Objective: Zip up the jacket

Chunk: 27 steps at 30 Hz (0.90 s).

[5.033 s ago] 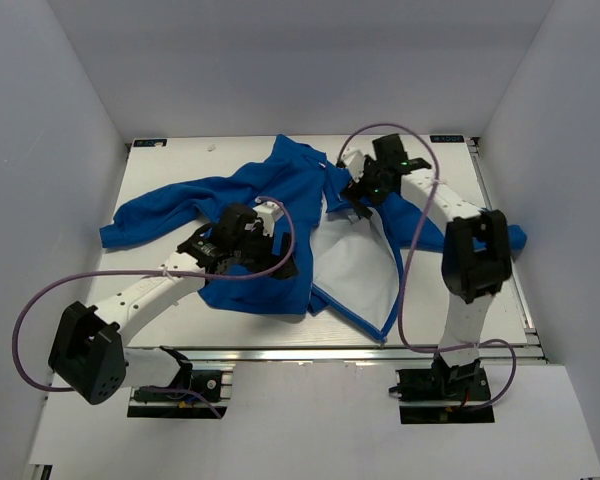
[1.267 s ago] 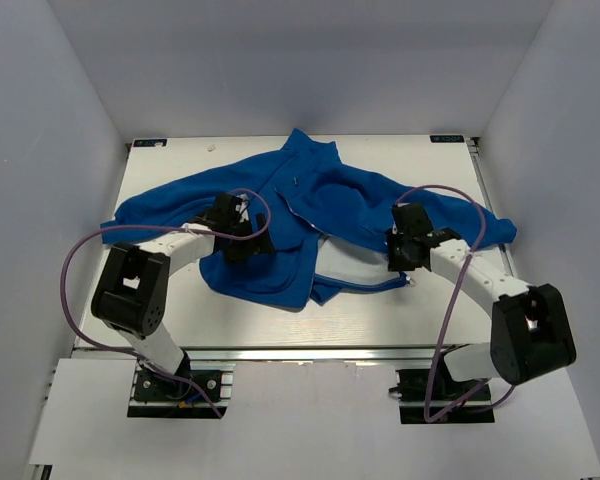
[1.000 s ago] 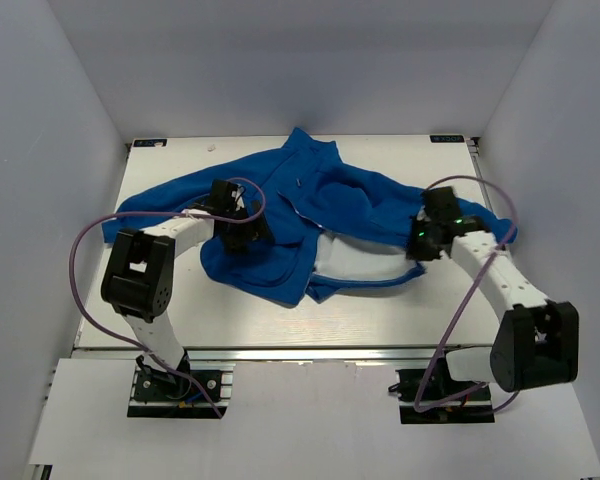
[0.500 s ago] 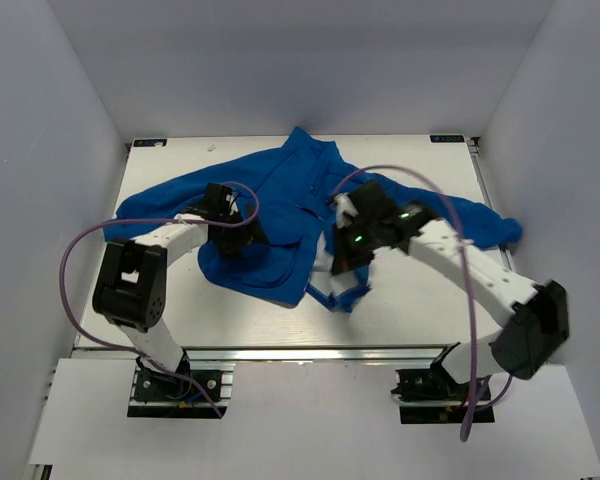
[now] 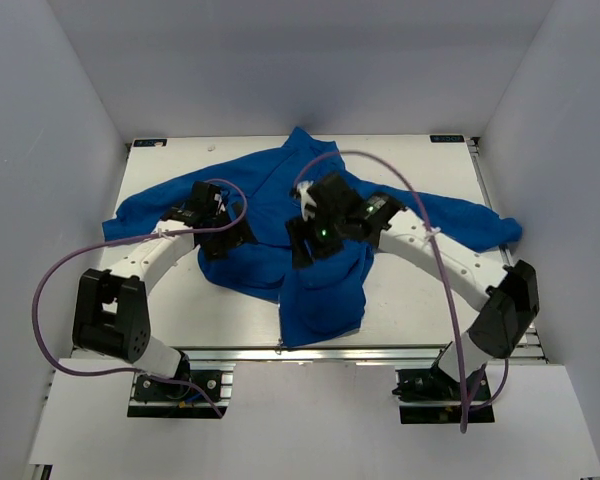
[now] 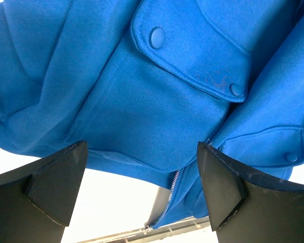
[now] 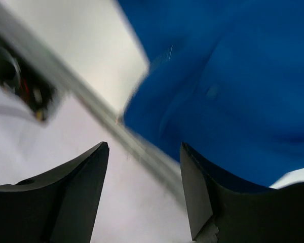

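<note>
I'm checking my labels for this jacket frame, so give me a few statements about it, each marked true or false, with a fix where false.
1. The jacket lies on the table with its collar toward the far edge. True.
2. The left gripper is shut on the zipper. False: its jaws stand wide open and grip nothing.
3. The left wrist view shows a pocket flap with a snap button. True.
4. The right gripper pinches a fold of blue fabric. False: it is open, with nothing between its fingers.
</note>
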Available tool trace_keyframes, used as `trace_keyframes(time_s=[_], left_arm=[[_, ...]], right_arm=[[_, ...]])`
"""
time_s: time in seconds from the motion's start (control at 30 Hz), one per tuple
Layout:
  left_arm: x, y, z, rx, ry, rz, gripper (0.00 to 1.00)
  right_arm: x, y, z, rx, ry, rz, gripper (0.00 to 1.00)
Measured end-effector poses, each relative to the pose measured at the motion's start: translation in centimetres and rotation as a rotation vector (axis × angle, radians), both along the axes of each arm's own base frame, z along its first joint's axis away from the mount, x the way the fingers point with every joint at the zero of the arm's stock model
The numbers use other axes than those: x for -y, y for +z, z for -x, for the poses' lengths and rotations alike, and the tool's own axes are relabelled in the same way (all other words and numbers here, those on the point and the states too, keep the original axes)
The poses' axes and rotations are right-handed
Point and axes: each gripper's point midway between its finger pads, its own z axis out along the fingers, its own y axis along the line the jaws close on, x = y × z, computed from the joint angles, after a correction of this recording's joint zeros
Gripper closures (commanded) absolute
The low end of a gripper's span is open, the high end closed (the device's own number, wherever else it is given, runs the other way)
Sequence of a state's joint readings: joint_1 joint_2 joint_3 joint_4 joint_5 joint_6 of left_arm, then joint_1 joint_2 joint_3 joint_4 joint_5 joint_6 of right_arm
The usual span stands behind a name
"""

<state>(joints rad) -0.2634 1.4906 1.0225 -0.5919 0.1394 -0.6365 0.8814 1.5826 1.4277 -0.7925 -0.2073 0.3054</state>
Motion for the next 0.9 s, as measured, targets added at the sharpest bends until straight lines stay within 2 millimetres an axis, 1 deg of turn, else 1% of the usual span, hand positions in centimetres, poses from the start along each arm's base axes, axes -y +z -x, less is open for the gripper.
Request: trace_keyframes(time_s=[0.07,0.1,0.13,0.17,0.2,0.23,0.27,0.3,0.33,0.37,0.43,0.5,0.57,0.63,0.67,0.73,0.9], left_arm=[[0.1,-0.1,0.0,-0.001,-0.009,0.002,0.02],[0.2,-0.2,-0.1,0.003,-0.014,0.004,0.02],[0.3,-0.2,-0.3,0.010,-0.021,0.006,0.02],[0.4,-0.2,-0.5,0.015,-0.028,0.009,0.02],[0.5,-0.3,-0.7,0.020,-0.036,0.013,0.02],[0.7,-0.4,-1.0,0.022,-0.044,0.018,0.02],[0.9,-0.6,-1.2,0.023,-0.052,0.021,0.02],[1.1,-0.8,-1.5,0.025,-0.060,0.026,0.02],[1.3,-1.0,-1.8,0.025,-0.067,0.030,0.02],[1.5,-1.3,-2.2,0.026,-0.074,0.035,0.02],[1.8,-2.3,-2.5,0.015,-0.085,0.042,0.02],[1.9,-3.2,-2.6,-0.002,-0.089,0.043,0.02],[2.0,-3.9,-2.6,-0.012,-0.092,0.043,0.02],[2.0,-4.4,-2.3,-0.022,-0.093,0.042,0.02],[1.9,-4.7,-2.1,-0.028,-0.094,0.042,0.02],[1.9,-5.0,-1.7,-0.036,-0.096,0.044,0.02],[1.8,-5.6,-1.3,-0.044,-0.096,0.042,0.02]], right_arm=[[-0.5,3.6,-3.5,0.137,-0.067,-0.039,0.35],[-0.3,5.3,-5.5,0.200,-0.113,-0.046,0.35],[-0.1,6.7,-7.4,0.252,-0.157,-0.049,0.35],[0.0,7.8,-9.8,0.304,-0.208,-0.042,0.36],[0.1,8.7,-12.3,0.353,-0.259,-0.038,0.37],[0.1,9.0,-14.7,0.392,-0.292,-0.022,0.37],[-0.2,8.7,-16.7,0.416,-0.312,-0.006,0.38],[-0.6,8.2,-19.2,0.446,-0.330,0.009,0.38],[-0.9,7.2,-21.4,0.467,-0.337,0.031,0.38],[-1.3,5.7,-23.4,0.481,-0.339,0.055,0.39],[-2.3,2.2,-26.4,0.490,-0.310,0.102,0.40],[-3.2,-1.9,-28.3,0.482,-0.278,0.137,0.40],[-3.6,-5.6,-29.1,0.462,-0.247,0.170,0.39],[-3.8,-8.5,-29.3,0.446,-0.224,0.197,0.39],[-3.8,-9.4,-29.6,0.447,-0.221,0.208,0.39],[-3.8,-10.9,-30.2,0.457,-0.226,0.228,0.38],[-3.3,-13.2,-31.6,0.481,-0.268,0.274,0.38]])
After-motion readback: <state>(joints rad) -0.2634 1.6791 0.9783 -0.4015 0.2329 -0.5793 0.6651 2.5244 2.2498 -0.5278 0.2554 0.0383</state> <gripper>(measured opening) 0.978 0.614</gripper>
